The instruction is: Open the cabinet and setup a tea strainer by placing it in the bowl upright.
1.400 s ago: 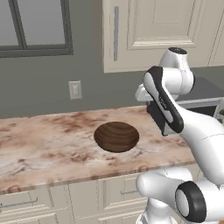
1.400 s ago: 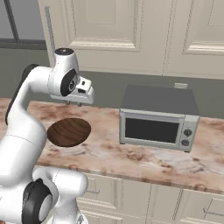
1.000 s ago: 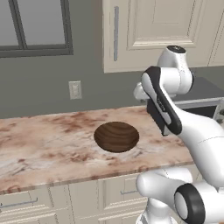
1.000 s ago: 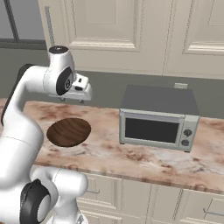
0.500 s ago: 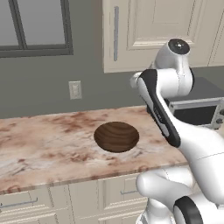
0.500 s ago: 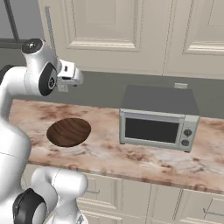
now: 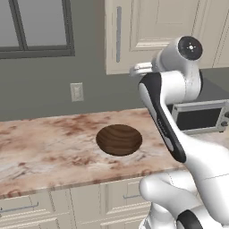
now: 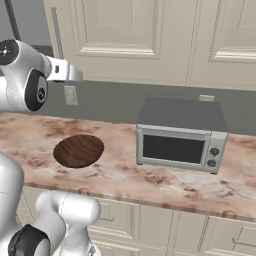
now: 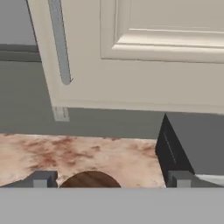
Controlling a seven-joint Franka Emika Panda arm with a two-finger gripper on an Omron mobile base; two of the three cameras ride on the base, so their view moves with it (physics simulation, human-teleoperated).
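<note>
Cabinet (image 9: 144,52) door shut, grey handle (image 9: 59,41) at its left edge. End effector (image 9: 109,178) raised just below cabinet, fingers (image 9: 43,178) apart, holding nothing. Bowl (image 7: 119,139) on bench (image 7: 40,147) below cabinet, left of microwave (image 8: 179,134). Strainer can't be seen

Cream cabinet (image 7: 152,27) door shut, brown wooden bowl (image 7: 119,139) on counter

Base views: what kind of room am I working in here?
A rendered home kitchen, by the look of it: cream wall cabinets with a grey bar handle, a marbled counter carrying a microwave and a wooden bowl, with drawers below.
</note>
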